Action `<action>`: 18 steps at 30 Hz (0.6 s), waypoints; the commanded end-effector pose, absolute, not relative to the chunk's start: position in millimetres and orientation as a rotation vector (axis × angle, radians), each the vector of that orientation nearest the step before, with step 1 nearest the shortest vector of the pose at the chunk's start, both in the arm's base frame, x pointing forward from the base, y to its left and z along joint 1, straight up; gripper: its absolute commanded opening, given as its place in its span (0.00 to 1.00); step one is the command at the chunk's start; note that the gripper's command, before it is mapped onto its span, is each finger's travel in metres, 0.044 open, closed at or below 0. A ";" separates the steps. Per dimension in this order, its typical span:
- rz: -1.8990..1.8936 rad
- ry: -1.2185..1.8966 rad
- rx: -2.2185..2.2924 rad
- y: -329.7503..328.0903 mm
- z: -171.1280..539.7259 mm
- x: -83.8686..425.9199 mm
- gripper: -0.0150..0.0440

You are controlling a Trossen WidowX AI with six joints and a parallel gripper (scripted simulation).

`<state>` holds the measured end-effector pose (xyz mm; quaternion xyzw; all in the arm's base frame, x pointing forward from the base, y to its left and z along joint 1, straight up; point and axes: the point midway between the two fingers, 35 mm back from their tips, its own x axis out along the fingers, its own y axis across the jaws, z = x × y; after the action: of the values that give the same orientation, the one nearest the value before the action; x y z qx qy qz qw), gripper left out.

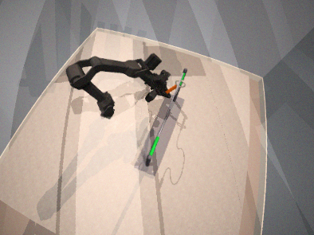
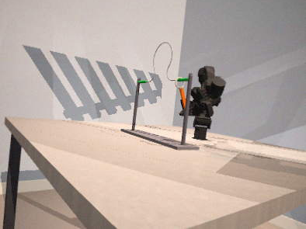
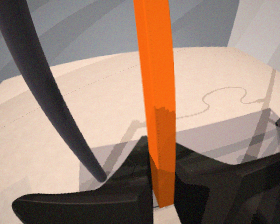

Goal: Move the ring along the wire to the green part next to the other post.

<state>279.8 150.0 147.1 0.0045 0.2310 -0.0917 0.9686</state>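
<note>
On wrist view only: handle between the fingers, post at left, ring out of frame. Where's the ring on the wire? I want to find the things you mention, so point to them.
Observer: The ring (image 1: 185,84) (image 2: 175,83) is around the wire (image 2: 165,43) at the inner end of the green part (image 1: 183,76) (image 2: 184,79) by the post (image 1: 185,70) (image 2: 187,112) (image 3: 47,95) you see at left.
Operator: Shape of the grey stretch?
Observer: In the exterior view it rises in a tall loop, well above both green parts.
Operator: Handle angle?
Observer: Exterior shows the handle (image 1: 171,89) (image 2: 182,97) (image 3: 160,80) hanging below the ring, slightly tilted, not straight down.
</note>
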 end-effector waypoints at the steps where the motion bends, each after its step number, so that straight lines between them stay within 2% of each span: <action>1: -0.189 0.465 0.010 149.4 146.7 279.7 0.00; 7: -0.189 0.465 0.010 149.4 146.7 279.7 0.00; 18: -0.186 0.467 0.009 150.2 147.2 279.2 0.49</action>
<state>279.7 150.0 146.9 0.0045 0.2310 -0.0917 0.9686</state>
